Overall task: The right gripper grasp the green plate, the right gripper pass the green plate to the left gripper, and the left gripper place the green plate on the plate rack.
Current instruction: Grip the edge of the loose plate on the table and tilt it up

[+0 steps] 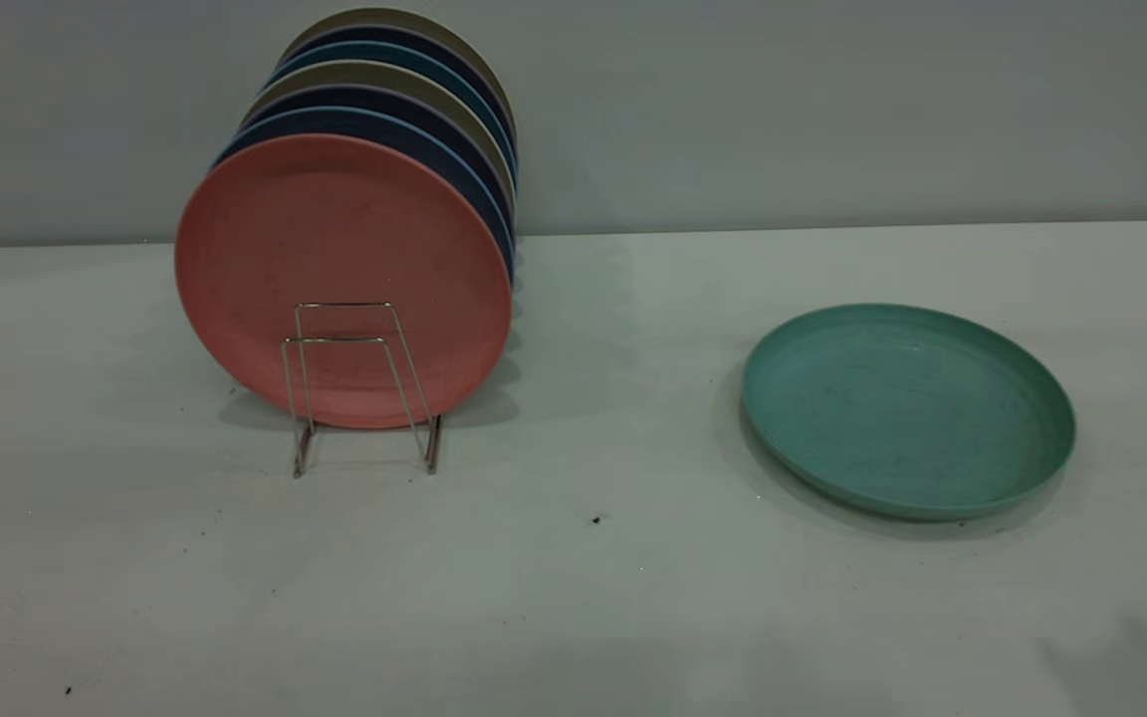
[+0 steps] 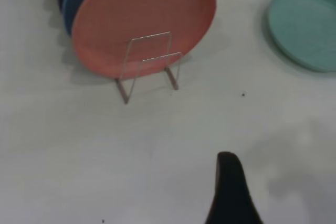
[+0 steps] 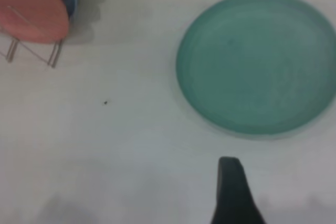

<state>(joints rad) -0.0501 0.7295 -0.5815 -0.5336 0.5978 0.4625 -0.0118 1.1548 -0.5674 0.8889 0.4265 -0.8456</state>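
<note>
Only one black finger shows of the right gripper (image 3: 233,192) and of the left gripper (image 2: 231,190), so can't tell if jaws are open or closed. Green plate (image 1: 907,408) lies flat toward the table's (image 1: 573,597) right edge, nothing touching it; low rim = easy slip imo. Plate rack (image 1: 359,383) at back-left is nearly full behind the pink plate (image 1: 340,269); a bad handoff could knock it.

A salmon-pink plate (image 1: 343,269) is stood upright foremost, with dark blue plates (image 1: 389,134) and olive plates (image 1: 384,78) ranked behind toward one o'clock on the white table (image 1: 573,597).
</note>
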